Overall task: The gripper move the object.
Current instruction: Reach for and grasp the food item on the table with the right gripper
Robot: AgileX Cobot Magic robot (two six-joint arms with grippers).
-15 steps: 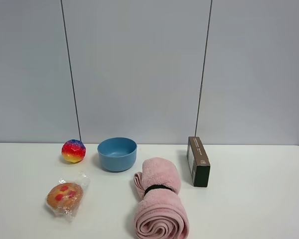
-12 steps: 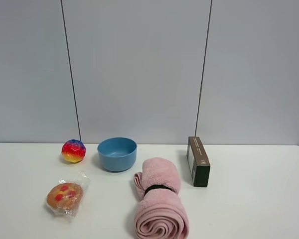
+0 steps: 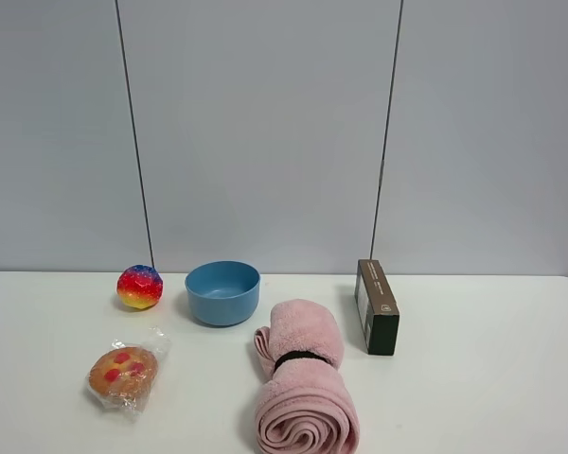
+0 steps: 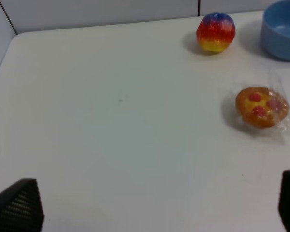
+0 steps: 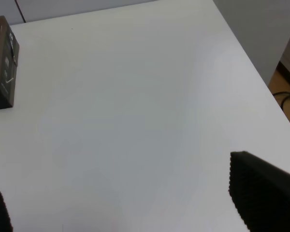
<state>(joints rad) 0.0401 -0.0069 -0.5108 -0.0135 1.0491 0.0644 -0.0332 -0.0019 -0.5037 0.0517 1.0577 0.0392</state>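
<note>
The reach looks not yet begun: the wrapped pastry point(image 3: 123, 372) lies untouched on the worktop point(image 3: 473, 397) near the rainbow ball point(image 3: 139, 287), so the left claw point(image 4: 154, 203), wide and empty, would need to travel over and straddle it.

1. Back left of my table point(image 3: 473, 378) sits the ball point(image 3: 139, 287), with the bowl point(image 3: 222, 292) just to its right.
2. The wrapped pastry point(image 3: 123, 372) lies in front of the ball, apart from it, nearer the camera.
3. The rolled towel point(image 3: 303, 390) lies mid-table, in front and right of the bowl.
4. The box point(image 3: 376, 306) stands just right of the towel's far end.
</note>
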